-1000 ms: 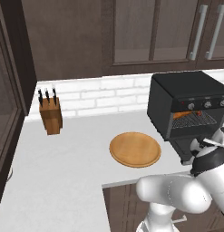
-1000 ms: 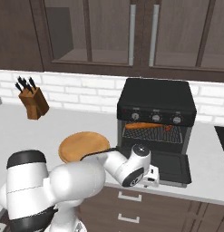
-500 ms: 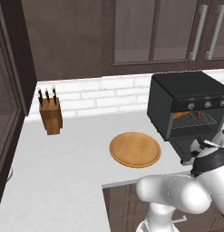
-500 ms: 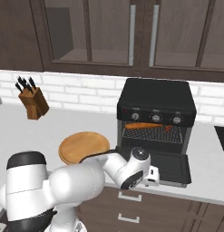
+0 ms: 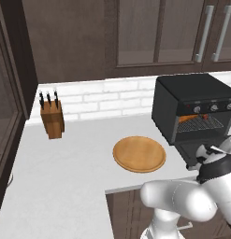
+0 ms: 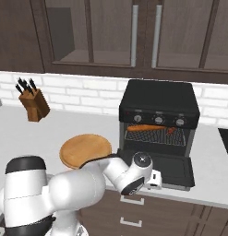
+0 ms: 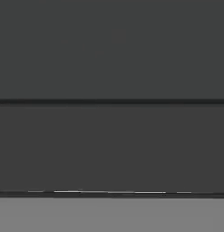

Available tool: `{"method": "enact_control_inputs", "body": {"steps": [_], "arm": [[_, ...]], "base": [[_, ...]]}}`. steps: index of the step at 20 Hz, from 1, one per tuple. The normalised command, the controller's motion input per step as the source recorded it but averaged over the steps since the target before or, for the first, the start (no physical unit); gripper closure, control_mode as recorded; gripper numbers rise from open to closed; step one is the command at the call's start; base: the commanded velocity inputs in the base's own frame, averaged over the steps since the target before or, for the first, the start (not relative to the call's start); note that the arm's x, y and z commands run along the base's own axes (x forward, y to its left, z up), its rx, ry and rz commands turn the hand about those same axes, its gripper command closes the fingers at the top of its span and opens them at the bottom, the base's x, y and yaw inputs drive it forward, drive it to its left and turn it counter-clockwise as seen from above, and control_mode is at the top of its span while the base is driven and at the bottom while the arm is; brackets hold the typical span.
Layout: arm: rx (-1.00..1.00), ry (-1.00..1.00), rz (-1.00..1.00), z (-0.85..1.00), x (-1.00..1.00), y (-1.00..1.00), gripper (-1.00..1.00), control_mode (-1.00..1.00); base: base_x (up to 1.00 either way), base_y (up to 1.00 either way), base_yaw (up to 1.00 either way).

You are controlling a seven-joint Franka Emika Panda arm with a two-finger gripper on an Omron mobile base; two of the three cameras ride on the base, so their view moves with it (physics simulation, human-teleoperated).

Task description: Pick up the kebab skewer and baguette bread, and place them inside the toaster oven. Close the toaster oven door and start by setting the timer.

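Orange-brown baguette bread (image 6: 144, 127), on oven rack

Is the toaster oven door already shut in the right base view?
No: the toaster oven door lies folded down flat in front of the toaster oven, leaving the wire rack inside exposed.

No text, label, brand or number can be read. The knobs (image 6: 158, 120) on the toaster oven (image 6: 159, 107) perhaps carry small marks, but they are too tiny to tell.
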Motion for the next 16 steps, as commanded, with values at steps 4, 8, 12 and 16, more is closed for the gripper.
{"method": "enact_control_inputs", "body": {"steps": [4,8,12,16], "arm": [[0.00,-0.09,-0.02,0.00,0.58,0.46,-1.00,-1.00],[0.00,-0.10,-0.03,0.14,0.65,0.44,-1.00,-1.00],[0.00,-0.10,-0.02,0.36,0.74,0.33,-1.00,-1.00],[0.00,-0.11,-0.02,0.50,0.74,0.41,-1.00,-1.00]], "base": [[0.00,0.00,0.00],[0.00,0.00,0.00],[0.00,0.00,0.00],[0.00,0.00,0.00]]}}
